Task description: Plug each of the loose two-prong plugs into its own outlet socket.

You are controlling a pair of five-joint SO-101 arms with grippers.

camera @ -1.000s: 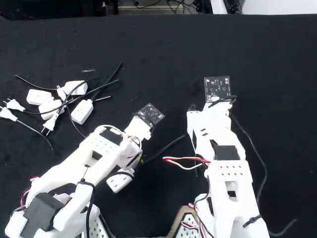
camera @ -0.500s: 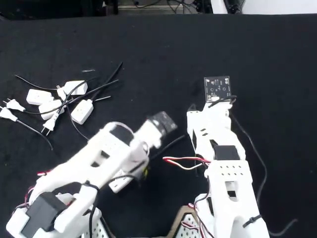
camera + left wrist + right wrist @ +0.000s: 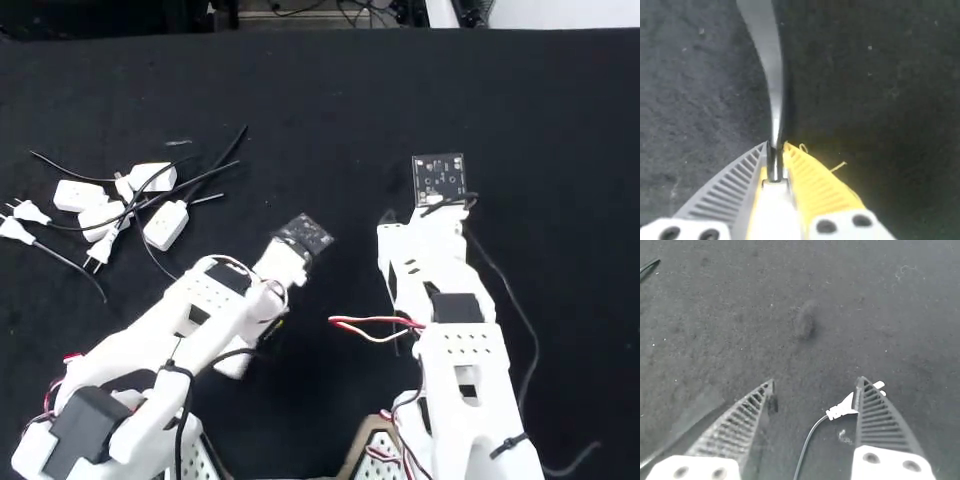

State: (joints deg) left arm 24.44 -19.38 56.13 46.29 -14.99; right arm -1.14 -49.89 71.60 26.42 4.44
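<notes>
The black worktop (image 3: 420, 90) carries two white arms side by side, the left arm (image 3: 190, 320) leaning toward far right and the right arm (image 3: 445, 330) pointing straight away.

At far left lies a tangled heap. In it I count four white outlet sockets (image 3: 78, 194), though where they overlap the count is not certain. The other three lie at the far side (image 3: 150, 177), in the middle (image 3: 100, 215) and at the right of the heap (image 3: 167, 225). Three loose two-prong plugs (image 3: 30, 212) lie along the heap's left and near edge, the second (image 3: 12, 230) just beside the first and the third (image 3: 97, 255) nearer. Thin black cords (image 3: 215, 165) cross over and fan out from the heap.

A fourth plug (image 3: 842, 410), white, lies on the cloth under the right arm. It sits partly beneath one finger of the right jaws, which stand wide open. The plug is well below that ribbed finger (image 3: 877, 415), and its thin cord (image 3: 807, 450) curves back toward the wrist.

The left jaws are closed, pinching a single black cord (image 3: 767, 60) at their tips; the cord runs on ahead of them.

Each wrist carries one small black circuit board, two in all: one on the left arm (image 3: 303, 232), one on the right (image 3: 440, 177). Their markings are too small to read.
</notes>
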